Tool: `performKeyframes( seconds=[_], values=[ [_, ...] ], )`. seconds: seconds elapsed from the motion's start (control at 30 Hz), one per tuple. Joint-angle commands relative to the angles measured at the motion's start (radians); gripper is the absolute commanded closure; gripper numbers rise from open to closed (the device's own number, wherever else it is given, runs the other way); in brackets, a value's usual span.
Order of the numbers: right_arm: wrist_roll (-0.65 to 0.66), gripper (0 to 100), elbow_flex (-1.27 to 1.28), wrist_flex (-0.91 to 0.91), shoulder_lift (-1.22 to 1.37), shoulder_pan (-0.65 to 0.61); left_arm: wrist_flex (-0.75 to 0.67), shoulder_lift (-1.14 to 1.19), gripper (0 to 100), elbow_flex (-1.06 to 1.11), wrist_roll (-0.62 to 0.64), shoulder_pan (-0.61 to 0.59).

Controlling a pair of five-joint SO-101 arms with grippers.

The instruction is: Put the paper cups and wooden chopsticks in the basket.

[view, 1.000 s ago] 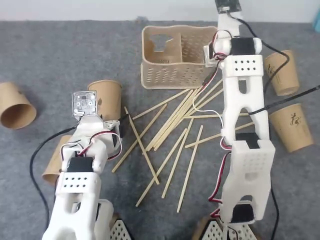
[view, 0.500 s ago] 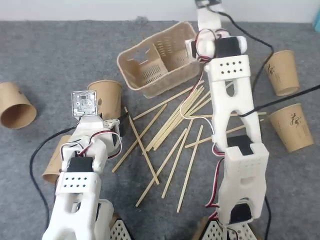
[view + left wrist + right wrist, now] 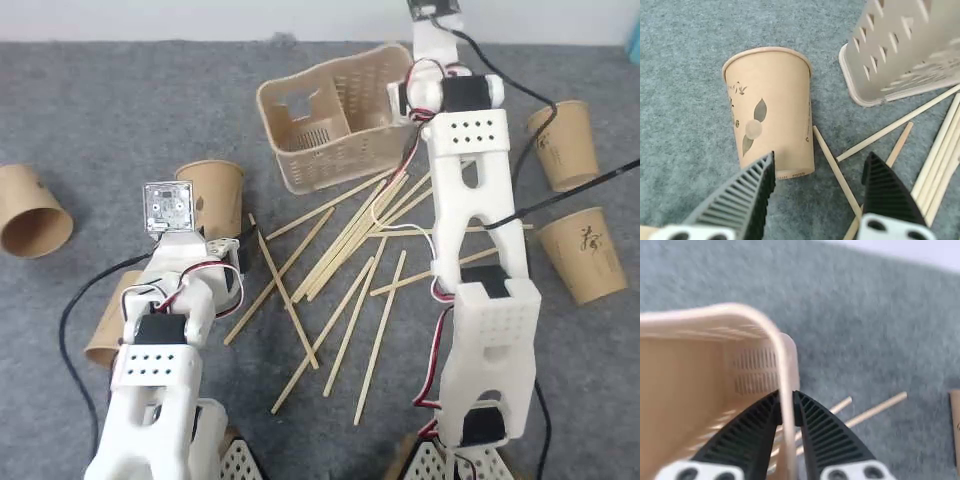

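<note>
The beige slotted basket (image 3: 335, 160) stands skewed at the back of the grey mat. My right gripper (image 3: 405, 100) is shut on the rim of its right wall; the right wrist view has the basket wall (image 3: 785, 355) pinched in the right gripper (image 3: 786, 396). Several wooden chopsticks (image 3: 340, 250) lie scattered in front of the basket. My left gripper (image 3: 243, 248) stands open just short of a paper cup (image 3: 212, 195) lying on its side. In the left wrist view the cup (image 3: 771, 125) lies beyond the left gripper (image 3: 821, 159), with a chopstick (image 3: 836, 169) beside it.
More paper cups lie around: one at the far left (image 3: 35, 210), one half under the left arm (image 3: 105, 320), two at the right (image 3: 563, 145) (image 3: 583, 252). The right arm stretches over the chopsticks. The basket corner (image 3: 910, 50) is close to the left cup.
The right gripper swung the basket left and turned it, then brought it partly back to the right. The left arm and the cups have not moved.
</note>
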Motion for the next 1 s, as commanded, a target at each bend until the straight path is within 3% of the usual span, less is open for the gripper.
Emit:
performKeyframes(
  seconds=[0.0, 0.23, 0.6, 0.97],
  values=[
    [-0.014, 99.2, -0.034, 0.015, 0.010, 0.027, -0.023, -0.028, 73, -0.004, -0.008, -0.003],
    [-0.008, 99.2, -0.034, 0.045, 0.035, 0.035, -0.025, -0.028, 73, -0.004, -0.008, -0.003],
    [-0.017, 99.2, -0.040, 0.331, 0.033, 0.027, -0.025, -0.028, 73, -0.004, -0.008, -0.003],
    [-0.026, 99.2, 0.002, 0.478, -0.134, -0.022, -0.025, -0.028, 73, -0.004, -0.008, -0.003]
  ],
)
